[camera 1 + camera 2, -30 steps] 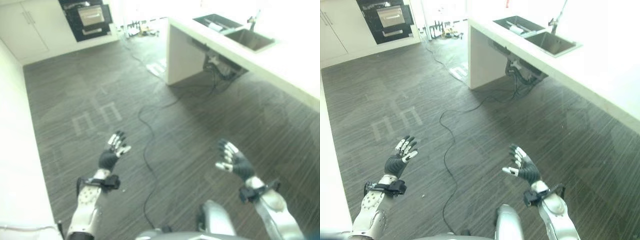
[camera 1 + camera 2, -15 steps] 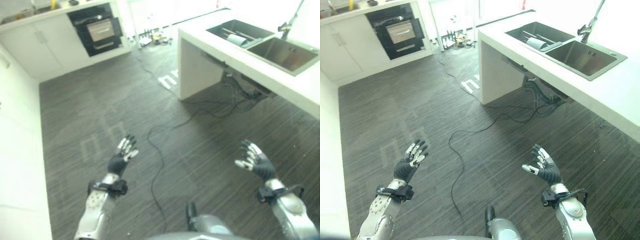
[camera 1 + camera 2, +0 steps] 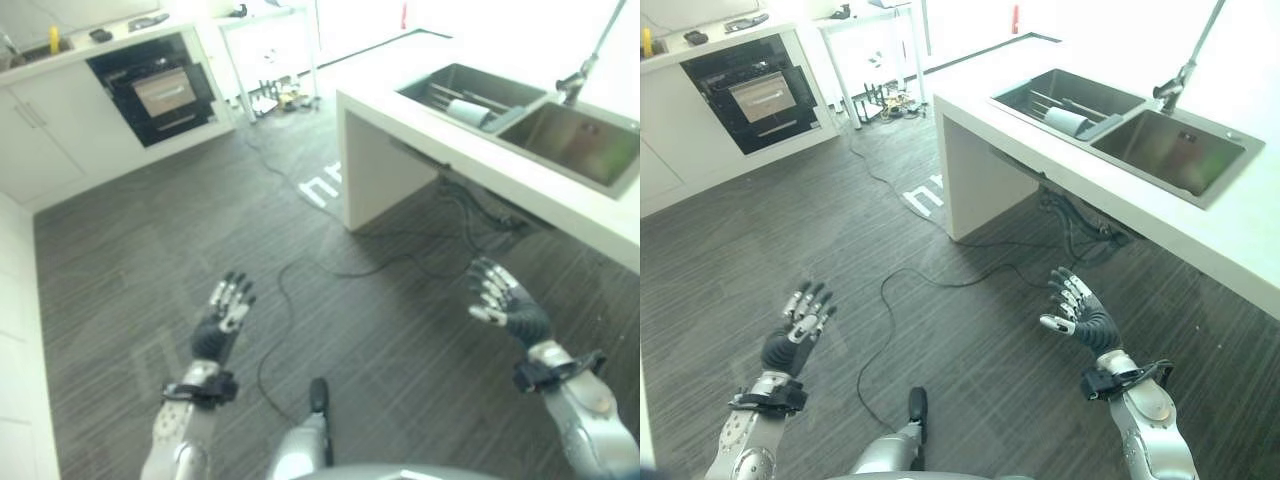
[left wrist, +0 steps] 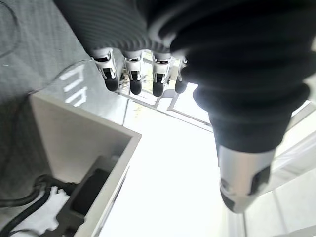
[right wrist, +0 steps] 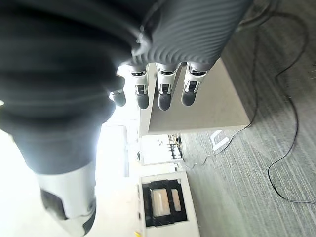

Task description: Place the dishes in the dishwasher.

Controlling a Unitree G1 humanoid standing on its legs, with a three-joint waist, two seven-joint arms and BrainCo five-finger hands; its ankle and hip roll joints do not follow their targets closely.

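Both my left hand [image 3: 222, 315] and right hand [image 3: 505, 303] hang released, holding nothing, above dark floor [image 3: 140, 260].
Reaching blind for the sink [image 3: 1130, 125] could clip the counter [image 3: 970, 95].

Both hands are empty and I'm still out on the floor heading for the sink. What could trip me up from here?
The loose black cable snaking across the dark striped floor between the open left hand and open right hand could probably catch a foot. The square corner of the white counter stands close ahead of the right hand, which might clip it on the way to the steel double sink.
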